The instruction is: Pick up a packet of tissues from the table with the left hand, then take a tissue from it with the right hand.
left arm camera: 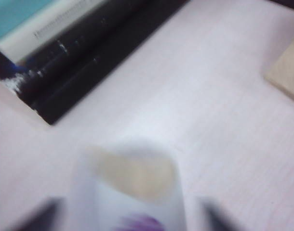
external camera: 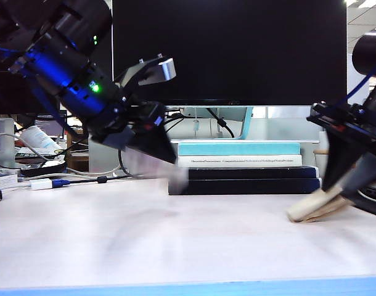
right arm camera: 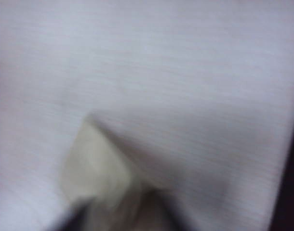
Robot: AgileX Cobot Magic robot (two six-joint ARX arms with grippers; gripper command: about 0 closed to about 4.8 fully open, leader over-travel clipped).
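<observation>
left claw (external camera: 152, 148) wide around packet (left arm camera: 130, 192), right claw (external camera: 345, 185) touching tissue (external camera: 316, 206)

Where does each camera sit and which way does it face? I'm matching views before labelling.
Exterior: low at the table's front, facing the monitor; both arms show.
Left wrist: above the left gripper, looking down at the packet of tissues and books.
Right wrist: looks down at the tissue by the right gripper.
All share the tissue.

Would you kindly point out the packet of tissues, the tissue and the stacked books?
packet of tissues (left arm camera: 132, 192), left wrist view, on its blurred whitish front.
tissue (external camera: 314, 206), exterior view, on its folded beige body.
stacked books (external camera: 237, 148), exterior view, on the teal top book's spine.
</observation>
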